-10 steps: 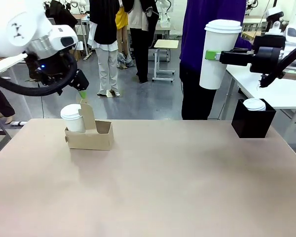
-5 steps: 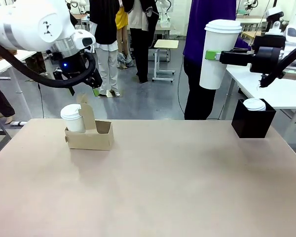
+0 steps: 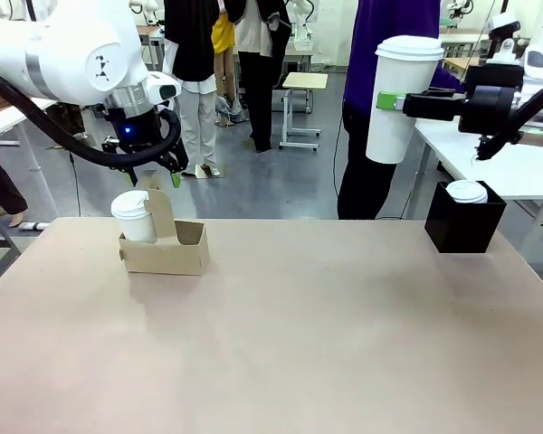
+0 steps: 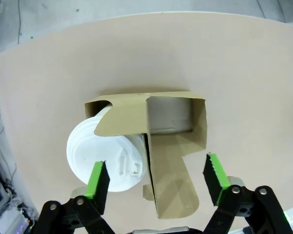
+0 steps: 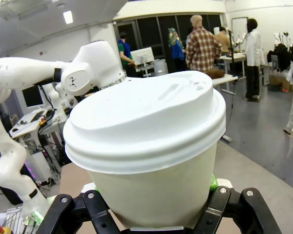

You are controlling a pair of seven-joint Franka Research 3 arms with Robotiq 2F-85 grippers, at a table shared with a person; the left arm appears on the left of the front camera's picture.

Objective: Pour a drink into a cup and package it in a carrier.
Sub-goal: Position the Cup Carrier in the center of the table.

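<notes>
Two claws are at work in front of you, and the small brown cardboard carrier (image 3: 172, 256) is your reference for both. It sits on the pale tan counter (image 3: 344, 344) with its upright handle tab standing in the middle. A short white paper cup with a white plastic lid (image 3: 132, 217) stands in the slot on your left of that tab. Your left claw (image 3: 153, 179) hangs directly above the carrier, pointing down at the tab, jaws partly apart. Through the left wrist camera you see the left claw (image 4: 156, 181) straddling the tab of the carrier (image 4: 178, 124). One green-padded finger (image 4: 98, 184) lies over the rim of the short cup's lid (image 4: 110, 156), and the other is out past the tab's far side. Neither finger visibly touches cardboard, so this claw holds nothing. Well to the right of the carrier and higher than it, your right claw (image 3: 394, 101) is clamped on a tall white paper cup (image 3: 400, 95) with a white plastic lid, held in the air nearly upright. The right wrist camera shows the right claw (image 5: 151, 217) pressed against both sides of the tall white paper cup (image 5: 151, 161), around its middle. Far to the right of the carrier, a black box (image 3: 464, 228) stands on the counter with a white lid on top. Beyond the counter, behind the tall cup, a person in a purple top (image 3: 380, 36) is standing.
</notes>
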